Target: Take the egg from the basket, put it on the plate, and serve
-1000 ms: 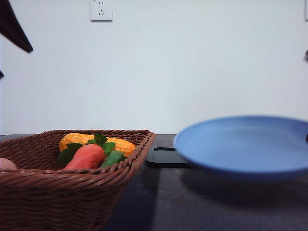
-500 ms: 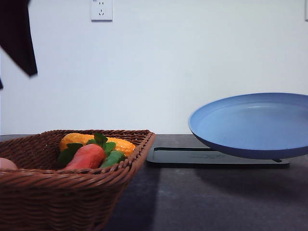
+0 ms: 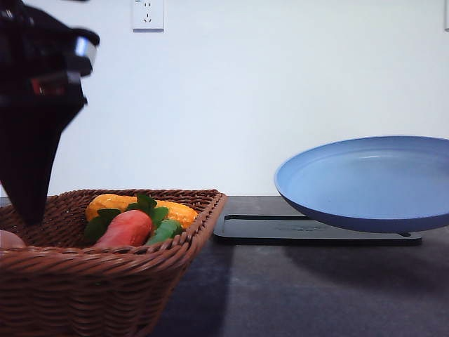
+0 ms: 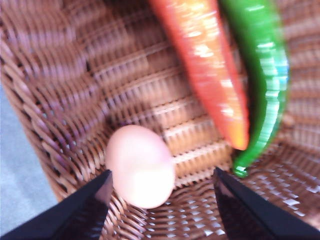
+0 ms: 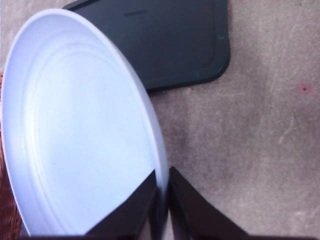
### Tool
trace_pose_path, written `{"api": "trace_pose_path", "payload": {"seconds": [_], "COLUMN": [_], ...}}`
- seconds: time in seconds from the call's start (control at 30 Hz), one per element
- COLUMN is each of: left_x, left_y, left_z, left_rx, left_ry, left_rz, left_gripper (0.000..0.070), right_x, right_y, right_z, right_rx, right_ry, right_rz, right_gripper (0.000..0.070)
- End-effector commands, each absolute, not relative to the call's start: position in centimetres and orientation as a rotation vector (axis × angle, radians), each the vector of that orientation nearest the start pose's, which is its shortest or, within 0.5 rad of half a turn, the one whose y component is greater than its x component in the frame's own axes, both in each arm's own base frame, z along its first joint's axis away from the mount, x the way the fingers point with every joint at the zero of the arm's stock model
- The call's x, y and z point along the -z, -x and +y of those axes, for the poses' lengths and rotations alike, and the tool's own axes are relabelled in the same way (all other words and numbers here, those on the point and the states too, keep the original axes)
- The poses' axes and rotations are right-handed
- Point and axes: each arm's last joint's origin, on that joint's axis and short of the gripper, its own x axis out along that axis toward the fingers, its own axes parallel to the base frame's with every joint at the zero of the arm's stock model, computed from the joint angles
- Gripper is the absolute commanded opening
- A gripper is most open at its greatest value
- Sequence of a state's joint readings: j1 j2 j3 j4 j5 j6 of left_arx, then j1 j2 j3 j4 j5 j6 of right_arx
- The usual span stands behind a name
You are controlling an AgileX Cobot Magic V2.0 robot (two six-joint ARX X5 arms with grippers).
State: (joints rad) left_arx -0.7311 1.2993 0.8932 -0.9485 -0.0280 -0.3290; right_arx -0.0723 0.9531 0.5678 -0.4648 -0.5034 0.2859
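Note:
The pinkish egg lies on the woven floor of the brown wicker basket, and a sliver of the egg peeks over the basket rim at the far left of the front view. My left gripper hangs open just above the egg, one dark finger on each side of it. The left arm reaches down into the basket. The light-blue plate is held in the air over the black tray. My right gripper is shut on the plate rim.
In the basket lie an orange-red carrot-like vegetable with green leaves, a yellow-orange corn-like piece, a red pepper and a green pepper. The black tray sits on the dark table behind the plate. A white wall with a socket stands behind.
My left arm has come down from the upper left into the basket. The plate rose and shifted right a second ago and has held still since.

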Motion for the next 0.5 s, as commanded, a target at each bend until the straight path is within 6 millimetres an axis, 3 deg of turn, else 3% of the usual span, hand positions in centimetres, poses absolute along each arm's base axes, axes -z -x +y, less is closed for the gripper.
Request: {"api": "trace_pose_path", "payload": {"seconds": [0.0,0.47], "left_x": [-22.0,-19.6], "left_y": [-16.7,-17.7], "left_z": [-15.1,-16.0], "left_rx": [0.36,0.325], "left_ry": [-0.251,-0.3], "left_rz": [1.35,1.43], "left_gripper": [0.0405,0.0388], "right_x": [-21.6,-21.6], "right_y": [-18.1,-18.1], "right_z": [0.1,0.1], "right_rx": [-0.289,-0.289], "right_ry": [-0.517,-0.516], "right_rz": [0.865,0.865], "right_gripper": [0.0,0.0]}}
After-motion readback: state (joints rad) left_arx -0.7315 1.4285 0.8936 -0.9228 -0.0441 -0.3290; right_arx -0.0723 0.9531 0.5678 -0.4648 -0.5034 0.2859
